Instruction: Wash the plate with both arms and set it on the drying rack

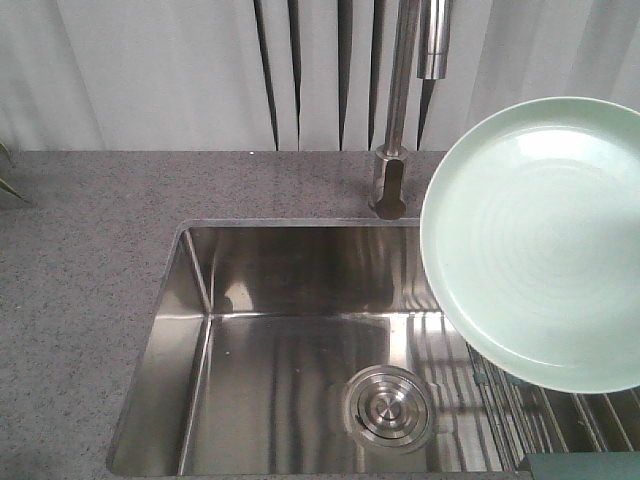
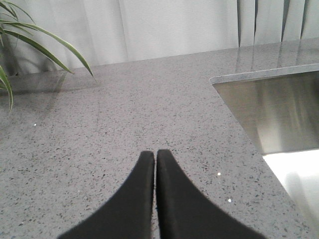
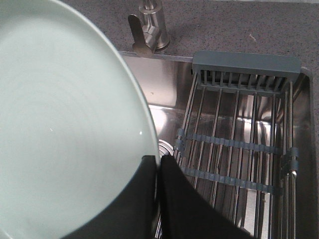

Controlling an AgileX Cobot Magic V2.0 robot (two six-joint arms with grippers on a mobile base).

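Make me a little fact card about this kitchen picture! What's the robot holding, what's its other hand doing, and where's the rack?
Held thing: round pale mint-green plate
Holder: right gripper, shut on the plate's rim
Plate position: lifted above the right side of the stainless steel sink, not on the rack
Other hand: left gripper, shut, empty, over the grey speckled countertop
Rack: wire drying rack with grey-green crossbars, lying across the sink's right end
Tap: tall steel faucet behind the sink

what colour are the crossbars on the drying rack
Grey-green plastic crossbars on the steel-wire drying rack; clearest in right wrist view.
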